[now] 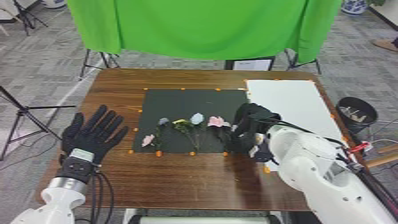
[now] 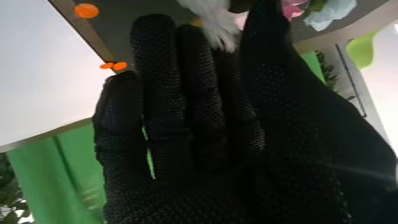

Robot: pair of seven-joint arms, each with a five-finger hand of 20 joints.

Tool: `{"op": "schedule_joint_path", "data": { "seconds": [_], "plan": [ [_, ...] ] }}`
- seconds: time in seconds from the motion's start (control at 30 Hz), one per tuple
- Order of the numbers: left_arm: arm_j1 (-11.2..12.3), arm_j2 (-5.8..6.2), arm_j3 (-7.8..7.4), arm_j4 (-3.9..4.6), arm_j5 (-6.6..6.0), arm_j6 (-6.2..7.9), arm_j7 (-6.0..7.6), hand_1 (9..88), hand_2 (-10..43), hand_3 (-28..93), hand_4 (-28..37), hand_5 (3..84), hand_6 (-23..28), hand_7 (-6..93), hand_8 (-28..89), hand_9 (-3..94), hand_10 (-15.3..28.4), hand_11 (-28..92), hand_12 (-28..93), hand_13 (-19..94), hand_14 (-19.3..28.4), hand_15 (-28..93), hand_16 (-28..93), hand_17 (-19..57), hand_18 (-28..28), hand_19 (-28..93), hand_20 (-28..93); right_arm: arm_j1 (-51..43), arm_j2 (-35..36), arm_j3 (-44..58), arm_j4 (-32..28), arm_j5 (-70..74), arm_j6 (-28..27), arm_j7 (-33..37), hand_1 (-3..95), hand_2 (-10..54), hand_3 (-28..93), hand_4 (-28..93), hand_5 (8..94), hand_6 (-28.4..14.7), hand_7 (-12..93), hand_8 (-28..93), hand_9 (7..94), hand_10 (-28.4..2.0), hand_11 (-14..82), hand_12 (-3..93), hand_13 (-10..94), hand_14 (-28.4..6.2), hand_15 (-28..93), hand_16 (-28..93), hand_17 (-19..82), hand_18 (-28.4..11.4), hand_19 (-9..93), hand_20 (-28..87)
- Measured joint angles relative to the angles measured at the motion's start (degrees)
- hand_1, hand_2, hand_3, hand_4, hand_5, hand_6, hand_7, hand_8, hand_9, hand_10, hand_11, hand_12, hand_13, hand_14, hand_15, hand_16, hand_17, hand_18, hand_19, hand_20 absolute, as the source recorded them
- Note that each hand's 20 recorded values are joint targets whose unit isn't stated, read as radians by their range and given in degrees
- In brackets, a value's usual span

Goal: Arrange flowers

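In the head view my left hand [image 1: 91, 131] is held open above the table, palm up, at the left of the black mat [image 1: 169, 106]. Flowers with thin stems rest on that mat: a pink one [image 1: 148, 140], a purple-blue one [image 1: 163, 121], a pale blue one [image 1: 197, 118] and another pink one [image 1: 218, 121], among others. My right hand [image 1: 255, 116] is over the mat's right edge, beside the right-hand pink flower. In the right wrist view the right hand [image 2: 191, 120] has nearly straight fingers; a white flower [image 2: 213, 20] is close to the fingertips, and whether they touch is unclear.
A white board [image 1: 293, 102] lies on the right of the brown table [image 1: 195, 185], partly under my right arm. Orange markers line both mat and board. A dark bin [image 1: 356, 111] stands beyond the table's right edge; a green cloth [image 1: 204, 30] hangs behind the far edge.
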Motion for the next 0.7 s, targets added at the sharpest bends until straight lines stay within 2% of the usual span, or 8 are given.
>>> {"op": "schedule_joint_path", "data": {
  "seconds": [0.37,0.43,0.53,0.63,0.7],
  "plan": [
    [-0.4,0.00,0.08,-0.09,-0.74,1.17,0.38,30.0,11.9,70,-28.3,40.4,9.7,16.1,-9,33.1,16.8,22,11,24,16.2,35,-7,-6.8,14.9,34,7,-0.1,-0.3,1.4,-1.1,0.6,-5.1,-0.5,44.4,-9.5,75,-28,52.2,-3.7,20,-13,62.2,-13.9,24.6,22.5,63,-10.8,43,23,36,-21.4,83,36],
    [-0.4,0.00,0.08,-0.13,-0.81,1.29,0.45,30.0,11.9,70,-28.3,40.4,9.7,16.1,-9,33.1,16.8,22,11,24,16.2,35,-7,-6.8,14.9,34,7,-0.2,-0.3,1.9,-1.6,0.7,-5.2,-0.5,42.9,-9.5,74,-28,51.5,-3.9,19,-12,61.7,-14.3,23.4,21.9,63,-11.0,43,23,36,-21.8,83,36],
    [-0.4,0.00,0.07,-0.13,-0.87,1.34,0.52,29.8,12.0,70,-28.3,40.4,9.7,16.0,-9,33.1,16.9,22,11,24,16.1,35,-7,-6.7,14.9,34,7,-0.6,-0.3,2.7,-2.5,0.9,-4.8,-0.5,34.8,-9.4,74,-27,50.2,-4.6,17,-11,59.6,-15.6,19.9,20.3,62,-12.3,42,22,36,-21.5,82,35],
    [-0.4,0.07,0.07,-0.12,-0.86,1.27,0.64,29.4,12.1,70,-28.3,40.3,9.5,14.1,-9,33.1,16.3,19,10,24,15.4,31,-7,-6.6,14.8,34,7,-1.3,0.0,3.8,-3.1,1.5,-0.5,-1.1,26.4,-2.9,75,-26,45.2,-5.6,15,-10,51.5,-17.7,13.7,17.3,52,-15.8,35,18,31,-20.9,71,29],
    [-0.6,0.16,0.07,-0.06,-0.72,1.16,0.87,29.1,12.4,70,-28.3,40.1,9.0,12.1,-9,32.9,15.6,18,8,24,14.7,29,-8,-6.5,14.6,33,7,-2.2,0.4,4.4,-3.1,3.4,6.7,-2.6,20.4,1.6,76,-25,34.3,-7.1,11,-9,40.9,-19.0,9.4,15.5,42,-18.3,30,16,26,-21.0,61,24]
  ]
}}
